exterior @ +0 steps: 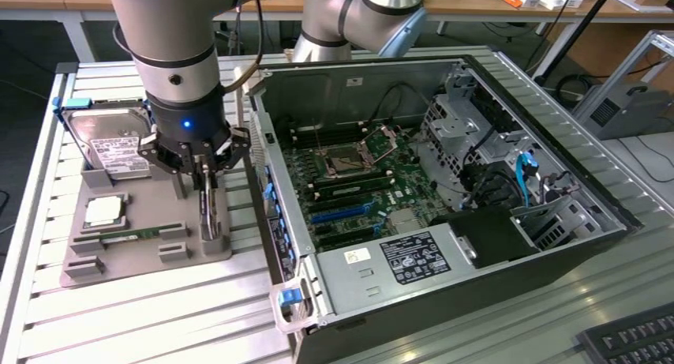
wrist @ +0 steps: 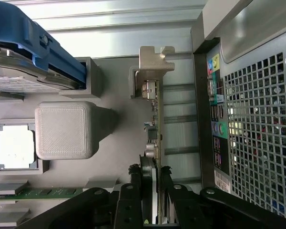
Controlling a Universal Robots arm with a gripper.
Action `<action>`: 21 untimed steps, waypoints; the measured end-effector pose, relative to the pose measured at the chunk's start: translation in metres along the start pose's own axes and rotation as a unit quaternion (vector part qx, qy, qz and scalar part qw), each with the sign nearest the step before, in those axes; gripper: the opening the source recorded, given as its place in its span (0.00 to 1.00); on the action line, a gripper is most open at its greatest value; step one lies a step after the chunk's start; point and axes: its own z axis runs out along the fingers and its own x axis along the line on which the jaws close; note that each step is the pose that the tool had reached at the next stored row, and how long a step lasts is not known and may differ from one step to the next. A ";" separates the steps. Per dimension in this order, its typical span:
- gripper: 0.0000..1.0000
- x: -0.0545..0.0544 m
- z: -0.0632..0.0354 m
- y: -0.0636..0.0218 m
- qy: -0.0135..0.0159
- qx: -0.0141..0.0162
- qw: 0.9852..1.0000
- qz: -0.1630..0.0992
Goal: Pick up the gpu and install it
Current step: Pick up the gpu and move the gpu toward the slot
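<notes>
The gpu (exterior: 213, 214) stands on its long edge in a slot of the grey holder tray (exterior: 137, 261), just off the exterior view's left of the open computer case (exterior: 443, 190). In the wrist view the gpu (wrist: 155, 119) is edge-on, its silver bracket (wrist: 155, 59) at the end away from me. My gripper (exterior: 201, 174) is lowered over the card's upper edge. My gripper (wrist: 153, 191) has one finger on each side of the card, and the fingers (wrist: 141, 188) press against its faces. The card still sits in its slot.
A silver hard drive (exterior: 110, 139) in a blue frame, a processor (exterior: 103, 212) and a green memory stick (exterior: 132, 236) share the tray. The case's rear panel (wrist: 248, 124) rises close beside the card. Blue expansion slots (exterior: 342, 214) lie on the motherboard inside.
</notes>
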 end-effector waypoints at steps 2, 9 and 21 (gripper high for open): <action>0.27 0.000 0.0000 0.0000 0.000 0.000 1.000 0.000; 0.27 0.000 0.0000 0.0000 0.000 0.000 1.000 0.000; 0.27 0.000 -0.0038 0.0001 0.000 -0.001 1.000 0.000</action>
